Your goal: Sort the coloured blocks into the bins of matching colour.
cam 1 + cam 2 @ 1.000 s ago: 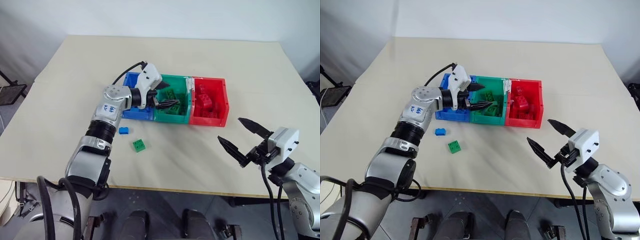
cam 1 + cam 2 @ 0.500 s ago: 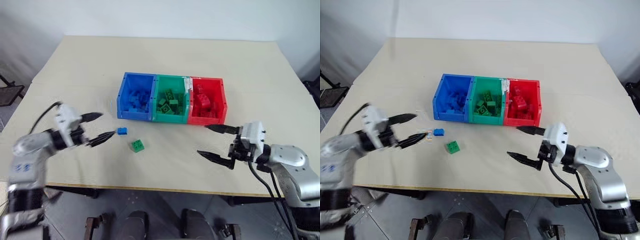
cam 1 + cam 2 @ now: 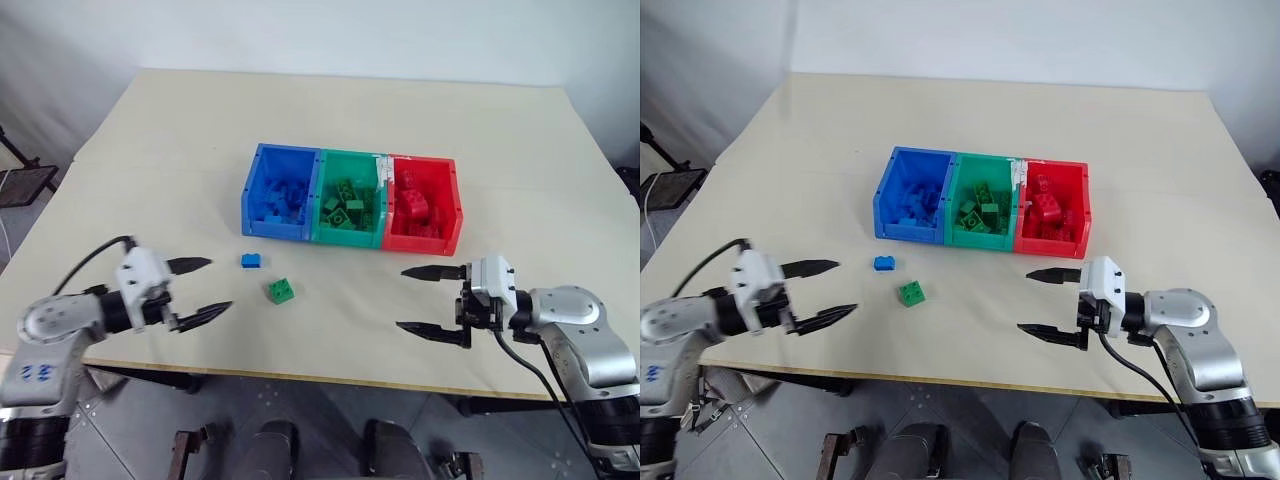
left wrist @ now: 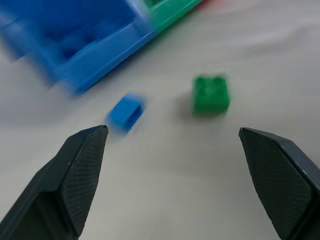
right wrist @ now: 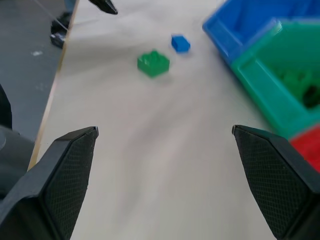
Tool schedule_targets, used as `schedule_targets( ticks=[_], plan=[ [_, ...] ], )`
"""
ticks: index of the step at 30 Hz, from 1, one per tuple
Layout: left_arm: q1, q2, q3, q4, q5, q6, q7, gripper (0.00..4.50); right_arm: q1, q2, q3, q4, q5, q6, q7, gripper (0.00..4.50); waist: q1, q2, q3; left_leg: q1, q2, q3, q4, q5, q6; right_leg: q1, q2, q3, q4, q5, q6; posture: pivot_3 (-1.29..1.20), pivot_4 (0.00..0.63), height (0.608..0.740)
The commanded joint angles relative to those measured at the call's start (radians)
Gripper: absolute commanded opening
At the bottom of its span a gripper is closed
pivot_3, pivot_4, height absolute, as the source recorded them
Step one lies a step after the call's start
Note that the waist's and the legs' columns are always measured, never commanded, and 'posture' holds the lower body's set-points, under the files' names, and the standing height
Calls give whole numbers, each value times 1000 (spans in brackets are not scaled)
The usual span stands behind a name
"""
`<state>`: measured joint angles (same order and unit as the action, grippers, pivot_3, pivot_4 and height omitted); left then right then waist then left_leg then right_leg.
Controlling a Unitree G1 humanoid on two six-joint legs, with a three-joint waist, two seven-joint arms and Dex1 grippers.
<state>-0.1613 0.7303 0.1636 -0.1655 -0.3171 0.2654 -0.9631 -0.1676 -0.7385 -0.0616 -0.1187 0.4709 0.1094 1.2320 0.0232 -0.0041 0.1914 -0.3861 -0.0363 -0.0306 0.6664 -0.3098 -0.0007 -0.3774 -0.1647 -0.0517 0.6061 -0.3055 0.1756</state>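
Left eye view: two loose blocks (image 3: 266,276), three bins (image 3: 352,198).

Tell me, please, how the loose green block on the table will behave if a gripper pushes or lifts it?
The green block looks like hard studded plastic, so probably stiff and light. It sits flat on the table with square sides, so it should slide, not roll. Its smooth faces may slip between the fingers.
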Motion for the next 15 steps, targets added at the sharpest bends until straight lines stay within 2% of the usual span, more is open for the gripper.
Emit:
schedule_targets(
  ticks=[1, 9, 12, 15],
  plan=[
    [-52, -32, -115, -71, 67, 125, 102, 4462, 55, -17, -68, -66, 15, -8, -30, 4500, -5, 0, 0, 0, 0, 2, 0, 0, 0, 0, 0, 0, 0, 0, 0, 0, 150, 740],
    [-126, -81, -245, -91, 110, 303, 193, 4462, 176, -11, -117, -159, 27, 6, -80, 4500, -16, 0, 0, 0, 2, 9, 0, 0, -1, -1, 1, 1, 0, 0, 0, 0, 150, 740],
    [-135, -87, -268, -83, 122, 328, 208, 3828, 200, -11, -123, -180, 36, 7, -86, 4500, -10, 0, 0, 0, 2, 9, 0, 0, -1, -1, 1, 1, 0, 0, 0, 0, 150, 740],
    [-144, -89, -279, -81, 122, 328, 208, 2900, 206, -8, -123, -187, 37, 7, -93, 4500, -8, 0, 0, 0, 2, 9, 1, 0, -1, 0, 1, 1, 0, 0, 0, 0, 150, 740]
  ],
)
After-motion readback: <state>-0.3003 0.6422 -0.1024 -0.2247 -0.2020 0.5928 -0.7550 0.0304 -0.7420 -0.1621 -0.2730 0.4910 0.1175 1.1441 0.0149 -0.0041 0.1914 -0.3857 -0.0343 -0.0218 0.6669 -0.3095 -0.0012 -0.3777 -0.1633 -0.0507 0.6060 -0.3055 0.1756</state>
